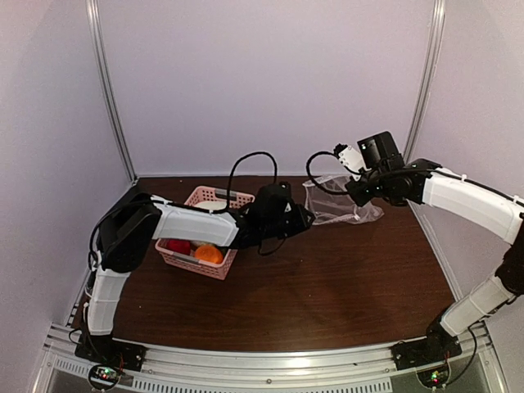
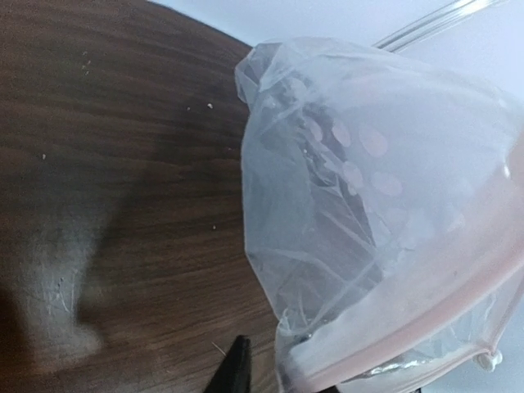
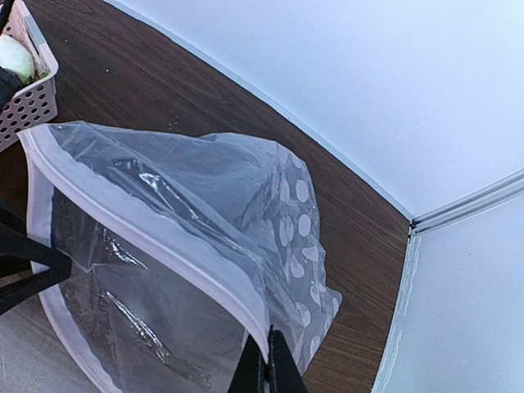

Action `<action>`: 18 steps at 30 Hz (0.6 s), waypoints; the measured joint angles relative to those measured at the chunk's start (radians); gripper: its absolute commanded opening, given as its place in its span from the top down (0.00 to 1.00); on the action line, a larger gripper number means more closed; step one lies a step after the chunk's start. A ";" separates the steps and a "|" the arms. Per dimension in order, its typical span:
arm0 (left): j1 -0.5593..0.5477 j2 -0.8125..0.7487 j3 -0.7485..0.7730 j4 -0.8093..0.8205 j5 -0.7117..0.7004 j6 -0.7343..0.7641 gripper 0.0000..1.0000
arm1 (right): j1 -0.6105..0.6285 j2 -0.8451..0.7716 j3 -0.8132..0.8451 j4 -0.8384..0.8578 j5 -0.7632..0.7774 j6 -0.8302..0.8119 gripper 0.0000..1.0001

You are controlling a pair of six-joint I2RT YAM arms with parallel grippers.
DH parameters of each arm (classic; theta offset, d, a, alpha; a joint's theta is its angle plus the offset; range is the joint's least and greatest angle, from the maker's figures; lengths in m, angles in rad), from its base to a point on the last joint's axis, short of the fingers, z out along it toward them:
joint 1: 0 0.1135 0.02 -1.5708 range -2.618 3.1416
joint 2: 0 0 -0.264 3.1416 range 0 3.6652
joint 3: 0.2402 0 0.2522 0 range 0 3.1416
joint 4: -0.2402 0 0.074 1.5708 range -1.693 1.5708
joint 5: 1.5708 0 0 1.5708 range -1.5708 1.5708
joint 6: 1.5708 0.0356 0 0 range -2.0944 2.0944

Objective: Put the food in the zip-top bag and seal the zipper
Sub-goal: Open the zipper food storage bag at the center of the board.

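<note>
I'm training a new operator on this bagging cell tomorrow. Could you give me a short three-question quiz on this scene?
1. Multiple choice: the right end effector is A) open, holding nothing; B) shut on the zip-top bag's mouth edge; C) holding a radish.
2. True or false: the zip-top bag already holds food.
3. Fill in: the red piece and orange piece of food lie in the ____.
Key: 1 B. 2 False. 3 The pink basket.

Dark wood table (image 1: 327, 278), pale walls (image 1: 262, 82), metal uprights (image 1: 110, 90)
</note>
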 measured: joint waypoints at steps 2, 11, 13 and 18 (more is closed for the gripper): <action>0.000 0.000 0.012 0.001 0.008 0.029 0.56 | 0.004 0.000 0.000 0.003 0.027 -0.001 1.00; 0.002 -0.108 -0.004 -0.069 0.122 0.307 0.31 | -0.034 0.020 0.050 0.008 0.050 0.020 1.00; 0.002 -0.219 -0.085 -0.109 0.135 0.367 0.26 | -0.056 0.035 0.060 0.011 0.028 0.026 1.00; 0.002 -0.505 -0.255 -0.206 0.138 0.501 0.22 | -0.077 0.046 0.052 0.040 -0.035 0.026 1.00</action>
